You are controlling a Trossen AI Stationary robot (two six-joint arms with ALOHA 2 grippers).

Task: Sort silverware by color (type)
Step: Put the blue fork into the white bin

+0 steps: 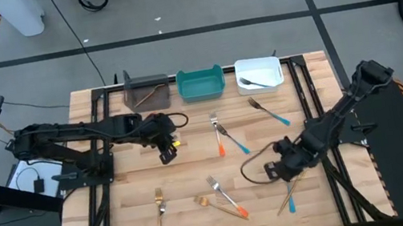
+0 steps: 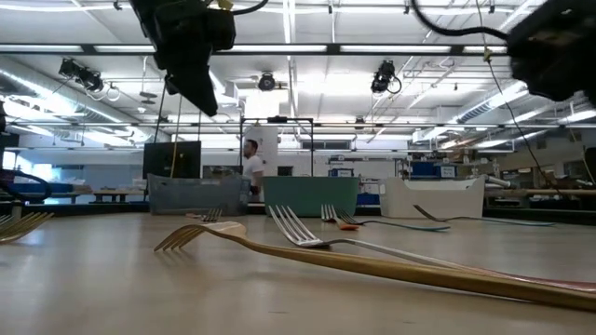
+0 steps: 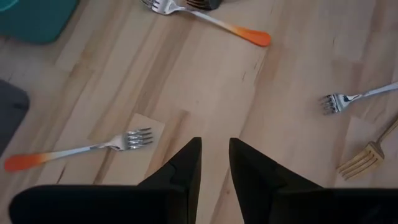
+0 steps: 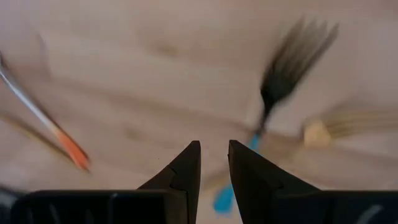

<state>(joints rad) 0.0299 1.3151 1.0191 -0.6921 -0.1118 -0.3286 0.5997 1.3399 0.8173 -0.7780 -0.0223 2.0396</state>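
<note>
Both grippers empty, fingers slightly parted. Right gripper [image 1: 276,171] hovers near the blue-handled fork [image 1: 290,197] crossed w/ the gold fork [image 1: 287,195] — we'd pinch blue's handle only, lift straight. Left gripper [image 1: 166,154] waits mid-table.

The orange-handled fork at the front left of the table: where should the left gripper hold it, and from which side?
Probably at the slim neck of the orange-handled fork, coming straight down from above. It lies against a gold fork on the table, so the open left gripper should straddle it across its narrow width.
</note>
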